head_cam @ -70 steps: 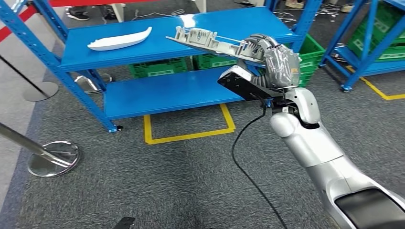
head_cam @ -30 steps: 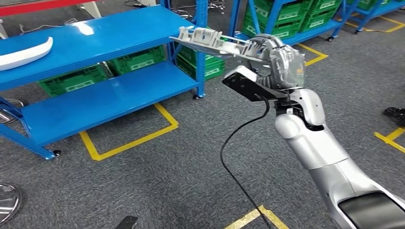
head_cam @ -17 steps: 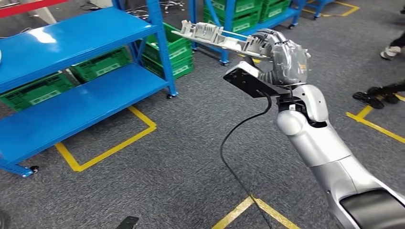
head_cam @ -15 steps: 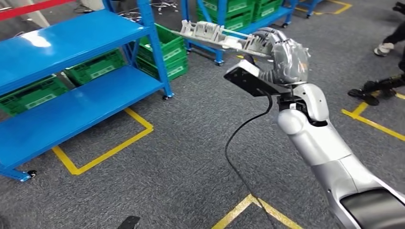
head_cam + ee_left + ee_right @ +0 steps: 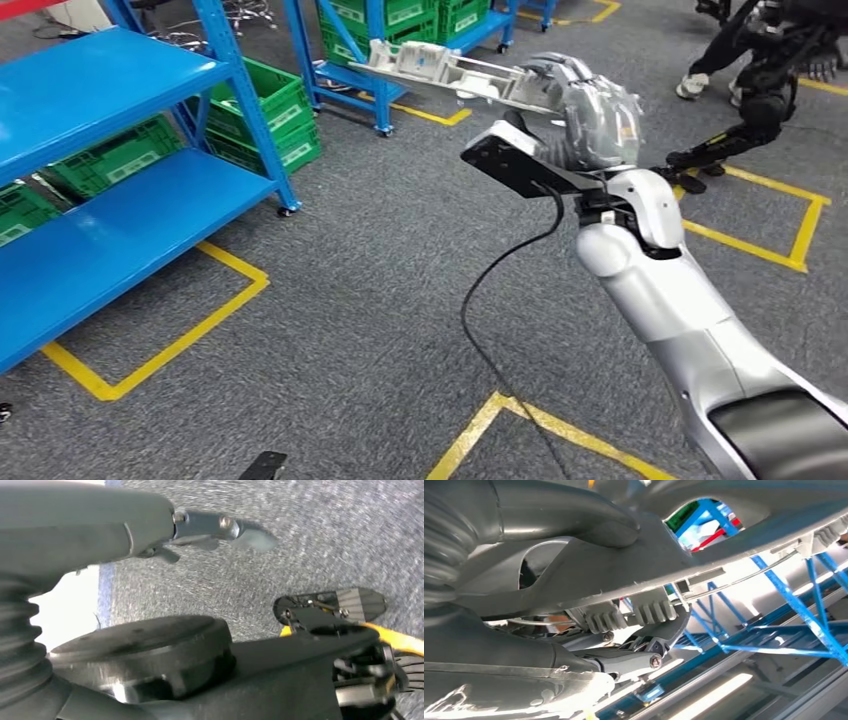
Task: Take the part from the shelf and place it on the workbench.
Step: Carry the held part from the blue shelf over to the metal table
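The part is a long, flat grey plastic moulding with ribs and clips. My right hand grips it by one end and holds it level in the air, about chest height, pointing left over the grey carpet. In the right wrist view the part lies across the palm, with dark fingers curled under its ribbed edge. The blue shelf stands at the left, well apart from the part. My left hand hangs over the carpet with a finger stretched out and nothing in it.
Green crates sit under the blue shelving, with more racks and crates at the back. A person's legs and shoes are at the top right. Yellow tape lines mark the carpet. A black cable hangs from my right wrist.
The camera has turned to the right: the shelf has slid to the left edge and a person's legs have come into view. My right hand keeps the same grip on the part.
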Motion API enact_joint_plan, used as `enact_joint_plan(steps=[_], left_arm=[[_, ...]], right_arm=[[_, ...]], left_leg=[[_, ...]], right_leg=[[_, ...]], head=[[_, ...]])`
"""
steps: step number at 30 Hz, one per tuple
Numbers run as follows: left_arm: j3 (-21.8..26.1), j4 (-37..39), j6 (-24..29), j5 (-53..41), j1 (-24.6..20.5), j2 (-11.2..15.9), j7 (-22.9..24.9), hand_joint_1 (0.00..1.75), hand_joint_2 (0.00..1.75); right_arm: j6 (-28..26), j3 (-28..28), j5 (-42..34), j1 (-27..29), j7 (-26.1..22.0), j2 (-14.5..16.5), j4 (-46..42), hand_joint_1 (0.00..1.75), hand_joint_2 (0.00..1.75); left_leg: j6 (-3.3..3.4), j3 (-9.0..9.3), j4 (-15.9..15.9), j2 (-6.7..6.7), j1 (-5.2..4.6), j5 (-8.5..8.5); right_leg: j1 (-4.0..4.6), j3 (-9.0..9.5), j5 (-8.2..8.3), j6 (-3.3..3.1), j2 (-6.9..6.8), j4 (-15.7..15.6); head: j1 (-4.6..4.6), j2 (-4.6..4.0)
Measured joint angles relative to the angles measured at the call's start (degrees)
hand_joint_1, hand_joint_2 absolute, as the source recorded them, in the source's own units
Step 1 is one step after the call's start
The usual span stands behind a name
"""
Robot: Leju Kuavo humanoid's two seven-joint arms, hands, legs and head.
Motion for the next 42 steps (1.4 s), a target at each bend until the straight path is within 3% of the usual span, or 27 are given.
enact_joint_plan(steps=[2,4,5,6,8,10,12,13,15,16,18,19,21,23,25,26,28,30,32,34,35,37,38,40,41,42], left_arm=[[0.01,0.0,-0.01,-0.03,0.13,0.02,0.0,0.0,1.75],[0.02,0.0,-0.01,-0.06,0.24,0.05,0.0,0.0,1.75],[0.01,0.0,-0.01,-0.07,0.24,0.04,-0.01,0.0,1.75],[0.01,0.0,-0.01,-0.08,0.23,0.01,-0.03,0.0,1.75],[0.01,0.0,0.0,-0.08,0.21,-0.04,-0.12,0.0,1.75],[0.02,0.0,0.03,-0.07,0.2,-0.07,-0.24,0.0,1.75],[0.01,0.0,0.07,-0.06,0.14,-0.09,-0.31,0.0,1.75],[0.01,0.0,0.07,-0.07,0.08,-0.1,-0.34,0.0,1.75],[-0.01,0.0,0.07,-0.08,0.01,-0.13,-0.43,0.0,1.75],[-0.01,0.0,0.07,-0.08,0.01,-0.13,-0.46,0.0,1.75],[0.01,0.0,0.06,-0.07,0.1,-0.09,-0.51,0.0,1.75],[0.01,0.0,0.06,-0.08,0.12,-0.05,-0.51,0.0,1.75],[0.02,0.0,0.06,-0.13,0.09,-0.01,-0.54,0.0,1.75],[0.02,0.01,0.05,-0.2,0.06,0.02,-0.6,0.0,1.75],[0.02,0.02,0.0,-0.25,0.04,0.01,-0.67,0.0,1.75],[0.01,0.02,-0.03,-0.27,0.03,-0.01,-0.69,0.0,1.75],[0.01,0.02,-0.07,-0.31,-0.01,-0.05,-0.71,0.0,1.75],[0.0,0.02,-0.09,-0.34,-0.11,-0.11,-0.78,0.0,1.75],[-0.01,0.02,-0.09,-0.37,-0.1,-0.13,-0.85,0.0,1.75],[-0.01,0.02,-0.09,-0.38,0.0,-0.08,-0.85,0.0,1.75],[-0.01,0.02,-0.09,-0.39,0.0,-0.07,-0.85,0.0,1.75],[-0.01,0.02,-0.09,-0.4,-0.06,-0.1,-0.85,0.0,1.75],[-0.01,0.02,-0.09,-0.4,-0.08,-0.12,-0.85,0.0,1.75],[-0.01,0.02,-0.09,-0.4,-0.07,-0.14,-0.87,0.0,1.75],[-0.01,0.02,-0.09,-0.4,-0.07,-0.13,-0.92,0.0,1.75],[-0.01,0.02,-0.09,-0.39,-0.08,-0.13,-1.0,0.0,1.75]], right_arm=[[0.07,0.19,0.05,-0.18,0.11,0.03,0.1,1.75,1.75],[0.11,0.34,0.13,-0.2,0.19,0.06,0.26,1.75,1.75],[0.14,0.34,0.16,-0.28,0.23,0.06,0.34,1.75,1.75],[0.16,0.34,0.19,-0.42,0.28,0.06,0.39,1.75,1.75],[0.21,0.35,0.2,-0.91,0.33,0.08,0.41,1.75,1.75],[0.25,0.41,0.24,-1.27,0.33,0.15,0.42,1.75,1.75],[0.26,0.37,0.3,-1.32,0.4,0.09,0.46,1.75,1.75],[0.26,0.31,0.35,-1.36,0.45,0.02,0.48,1.75,1.75],[0.27,0.27,0.43,-1.47,0.53,-0.02,0.5,1.75,1.75],[0.29,0.32,0.45,-1.49,0.54,0.01,0.51,1.75,1.75],[0.33,0.48,0.48,-1.35,0.54,0.07,0.66,1.75,1.75],[0.34,0.54,0.5,-1.25,0.55,0.07,0.79,1.75,1.75],[0.36,0.56,0.57,-1.13,0.61,0.06,1.0,1.75,1.75],[0.37,0.56,0.68,-1.25,0.66,0.06,1.04,1.75,1.75],[0.39,0.59,0.81,-1.55,0.66,0.07,1.02,1.75,1.75],[0.4,0.59,0.85,-1.69,0.68,0.05,1.01,1.75,1.75],[0.41,0.53,0.89,-1.81,0.73,-0.12,1.0,1.75,1.75],[0.42,0.42,0.89,-2.03,0.79,-0.33,1.0,1.75,1.75],[0.43,0.5,0.9,-2.25,0.83,-0.36,1.0,1.75,1.75],[0.44,0.64,0.91,-2.28,0.84,-0.33,1.03,1.75,1.75],[0.45,0.66,0.92,-2.32,0.85,-0.33,1.04,1.75,1.75],[0.45,0.67,0.92,-2.59,0.88,-0.33,1.05,1.75,1.75],[0.45,0.68,0.92,-2.8,0.91,-0.33,1.04,1.75,1.75],[0.46,0.75,0.96,-3.12,0.96,-0.32,1.03,1.75,1.75],[0.48,0.78,1.03,-3.17,1.01,-0.33,1.03,1.75,1.75],[0.48,0.78,1.12,-3.18,1.12,-0.38,1.03,1.75,1.75]], left_leg=[[0.32,0.0,0.0,1.35,-0.24,-0.03],[0.43,0.06,0.01,2.76,-0.4,-0.1],[0.45,0.12,0.01,3.39,-0.47,-0.16],[0.42,0.25,0.02,4.03,-0.54,-0.25],[0.11,0.48,0.1,5.18,-0.91,-0.55],[-0.35,0.64,0.1,6.26,-1.37,-0.76],[-0.82,0.81,-0.06,7.43,-1.53,-0.95],[-1.1,0.83,0.12,7.16,-1.46,-1.34],[-1.56,-0.26,2.81,4.87,-1.28,-3.55],[-1.65,-1.59,5.75,3.35,-1.21,-5.27],[-1.66,-4.85,12.33,2.11,-1.2,-8.0],[-1.68,-5.84,14.05,1.94,-1.19,-8.01],[-1.78,-5.26,11.98,1.62,-1.05,-4.99],[-2.03,-2.6,5.7,-0.65,-0.5,-1.04],[-1.85,-0.85,1.49,-2.88,-0.05,0.02],[-1.55,-0.61,0.85,-3.08,-0.08,-0.26],[-0.77,-0.58,0.58,-1.92,-0.09,-0.22],[-0.04,-0.52,0.44,-0.6,0.03,-0.03],[0.38,-0.47,0.43,0.71,-0.09,-0.04],[0.49,-0.43,0.45,2.12,-0.19,-0.12],[0.49,-0.39,0.45,2.82,-0.23,-0.19],[0.31,-0.09,0.46,4.12,-0.31,-0.44],[0.11,0.09,0.47,4.7,-0.49,-0.63],[-0.37,0.41,0.51,5.82,-0.99,-0.97],[-0.59,0.53,0.42,6.42,-1.22,-1.06],[-0.82,0.71,0.31,7.1,-1.3,-1.15]], right_leg=[[0.18,-3.24,-3.6,0.13,-2.98,7.59],[0.19,-4.78,-4.67,0.02,-3.66,11.65],[0.22,-3.97,-3.75,-0.14,-3.83,10.55],[0.31,-2.16,-2.18,-0.39,-4.25,7.52],[0.92,1.96,0.14,-1.0,-6.5,0.27],[1.42,3.64,0.51,-1.55,-7.69,-2.96],[1.38,3.51,0.65,-2.09,-6.38,-3.17],[1.26,3.48,0.8,-2.41,-5.68,-3.35],[0.93,3.53,1.19,-3.09,-4.37,-3.81],[0.83,3.48,1.32,-3.29,-3.69,-3.92],[0.77,3.39,1.44,-3.47,-2.16,-3.98],[0.74,3.36,1.47,-3.45,-1.35,-3.96],[0.58,3.35,1.54,-3.3,0.18,-3.86],[0.43,3.11,1.6,-2.8,1.64,-3.56],[0.31,2.42,1.87,-2.03,2.96,-3.28],[0.23,2.1,2.1,-1.63,3.57,-3.32],[0.04,1.7,2.43,-0.96,3.99,-3.58],[0.3,0.3,0.9,-0.47,1.25,-1.02],[0.48,-2.82,-2.5,-0.12,-2.33,5.82],[0.42,-5.37,-4.41,-0.05,-3.49,11.57],[0.41,-5.32,-3.97,-0.12,-3.7,11.72],[0.58,-2.07,-0.94,-0.53,-4.83,6.09],[0.94,0.16,0.21,-0.75,-6.3,2.37],[1.51,2.74,1.18,-1.45,-8.23,-2.27],[1.72,2.91,0.97,-1.76,-8.22,-2.75],[1.67,2.74,1.1,-2.15,-7.36,-2.88]], head=[[0.5,0.0],[0.51,0.0],[0.51,0.0],[0.52,0.0],[0.53,0.0],[0.35,0.0],[0.2,0.0],[0.15,0.0],[-0.06,0.0],[-0.2,0.0],[-0.39,0.0],[-0.4,0.0],[-0.39,0.0],[-0.44,0.0],[-0.49,0.0],[-0.55,0.0],[-0.57,0.0],[-0.07,0.0],[0.45,0.0],[0.48,0.0],[0.51,0.0],[0.51,0.0],[0.52,0.0],[0.37,0.0],[0.27,0.0],[0.19,0.0]])
